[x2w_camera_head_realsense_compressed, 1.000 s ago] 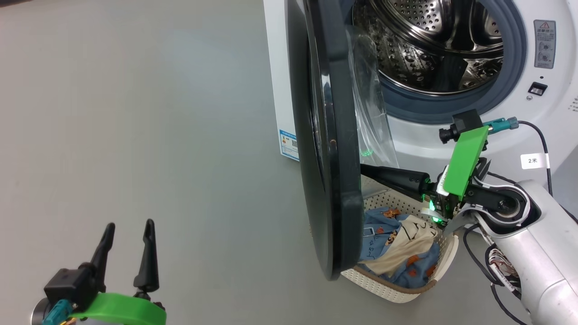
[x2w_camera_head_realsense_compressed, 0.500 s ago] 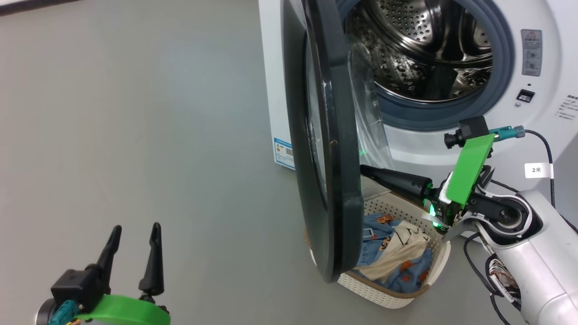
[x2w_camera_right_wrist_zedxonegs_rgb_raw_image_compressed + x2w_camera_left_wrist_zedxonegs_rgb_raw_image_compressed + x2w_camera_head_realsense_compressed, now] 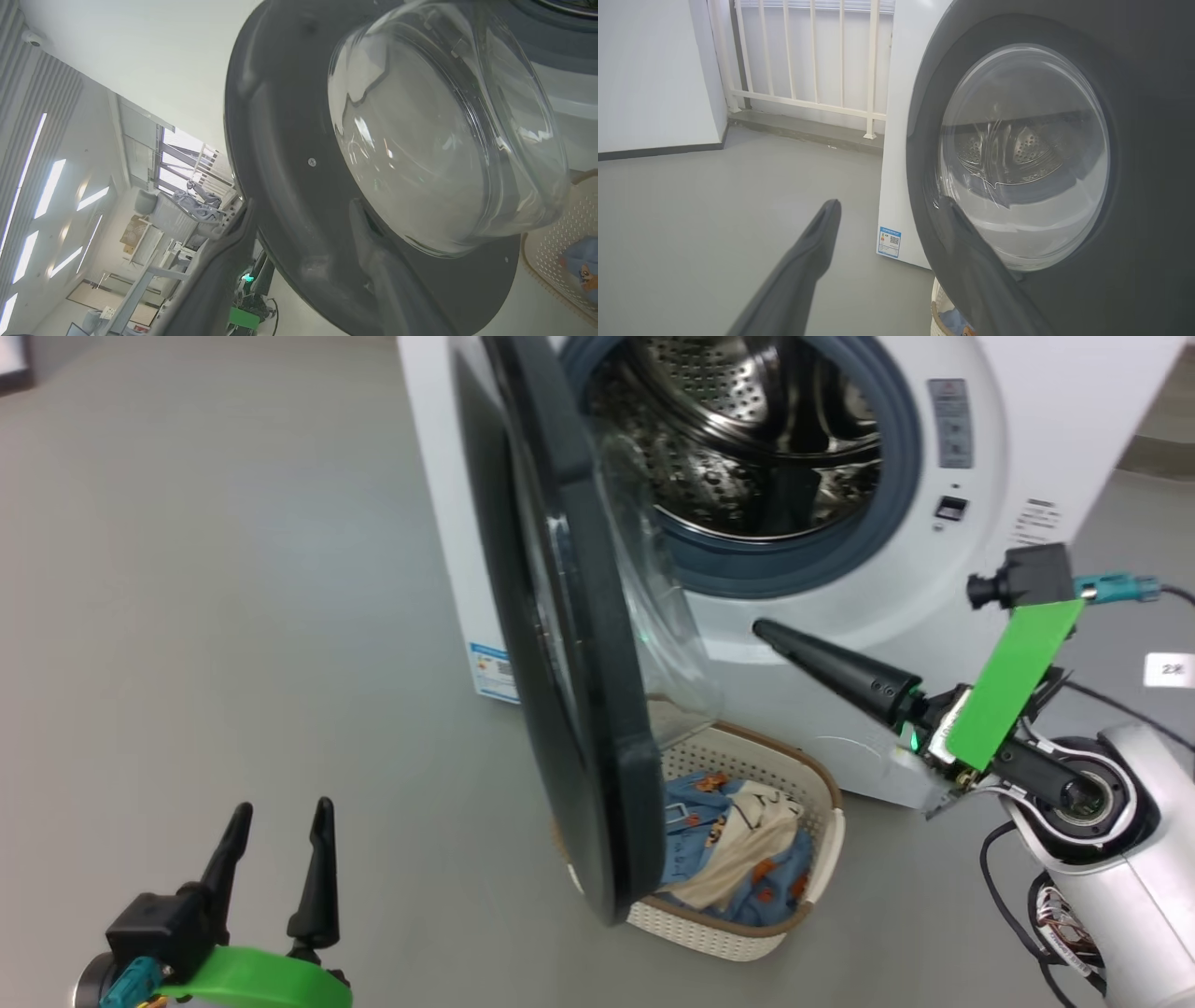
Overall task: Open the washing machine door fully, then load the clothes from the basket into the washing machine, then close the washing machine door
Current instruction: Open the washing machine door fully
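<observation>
The washing machine (image 3: 840, 644) stands with its steel drum (image 3: 747, 429) exposed. Its door (image 3: 579, 709) is swung out and seen nearly edge-on, glass bowl (image 3: 653, 616) facing the drum. On the floor under the door's lower edge is the basket (image 3: 709, 933), holding the blue and cream clothes (image 3: 738, 849). My right gripper (image 3: 761, 630) points at the door's inner side, a short way off it. In the right wrist view my right gripper (image 3: 301, 205) is open before the door (image 3: 289, 140). My left gripper (image 3: 285, 807) is open and empty at lower left, facing the door's outer side (image 3: 924, 140).
Grey floor spreads wide to the left of the machine. A blue label (image 3: 490, 672) sits low on the machine's front corner. A white railing (image 3: 808, 93) and a wall stand behind, in the left wrist view. Cables (image 3: 1018, 915) hang by my right forearm.
The camera has turned, so the whole picture has shifted left. My right gripper has opened and drawn back from the door's inner rim. The left gripper has moved a little.
</observation>
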`<state>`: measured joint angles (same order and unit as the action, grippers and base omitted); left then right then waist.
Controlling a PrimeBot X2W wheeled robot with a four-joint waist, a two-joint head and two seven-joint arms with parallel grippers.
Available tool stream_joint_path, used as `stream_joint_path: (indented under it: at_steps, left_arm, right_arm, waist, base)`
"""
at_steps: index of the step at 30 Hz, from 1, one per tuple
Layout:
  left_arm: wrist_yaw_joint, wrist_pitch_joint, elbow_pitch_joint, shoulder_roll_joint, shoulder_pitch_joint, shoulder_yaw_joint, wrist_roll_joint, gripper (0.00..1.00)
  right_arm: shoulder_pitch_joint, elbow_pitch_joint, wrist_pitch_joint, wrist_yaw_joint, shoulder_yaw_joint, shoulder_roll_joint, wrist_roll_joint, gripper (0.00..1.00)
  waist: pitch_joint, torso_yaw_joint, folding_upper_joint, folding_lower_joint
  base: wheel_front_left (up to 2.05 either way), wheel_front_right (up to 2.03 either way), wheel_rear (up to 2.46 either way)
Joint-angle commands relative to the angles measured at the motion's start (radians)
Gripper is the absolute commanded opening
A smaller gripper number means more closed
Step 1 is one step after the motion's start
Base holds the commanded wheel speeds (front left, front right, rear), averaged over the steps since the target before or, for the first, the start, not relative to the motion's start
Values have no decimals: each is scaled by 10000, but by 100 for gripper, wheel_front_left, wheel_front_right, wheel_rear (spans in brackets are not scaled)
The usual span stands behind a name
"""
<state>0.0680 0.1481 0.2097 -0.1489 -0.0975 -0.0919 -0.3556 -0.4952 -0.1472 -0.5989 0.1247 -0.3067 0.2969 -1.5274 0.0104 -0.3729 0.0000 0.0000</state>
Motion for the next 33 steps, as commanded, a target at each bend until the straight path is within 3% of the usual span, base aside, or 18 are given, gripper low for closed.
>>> stream_joint_path:
  at_steps: [1,7,17,26,33]
  left_arm:
    - [-55,27,-334,-317,-190,276,9,100]
    - [-91,110,-366,-369,-184,267,-13,100]
    - [-182,183,-383,-503,-115,267,-21,100]
    - [-343,223,-534,-542,117,327,-83,100]
    - [-418,284,-574,-568,263,340,-142,100]
  right_arm:
    - [99,603,347,60,92,178,345,100]
    - [429,1837,2329,60,-21,826,1803,100]
    - [953,2301,5702,60,-895,1961,3397,100]
    - [1467,2058,7743,60,-1160,2828,4495,100]
    - [2507,1747,8492,60,-591,2868,5403,100]
  waist:
    - [11,598,0,0]
    - [24,1303,0,0]
    - [136,2561,0,0]
    - [175,3332,0,0]
    - [261,3670,0,0]
  base:
    - [0,0,0]
    - [0,0,0]
    - [0,0,0]
    - [0,0,0]
    - [0,0,0]
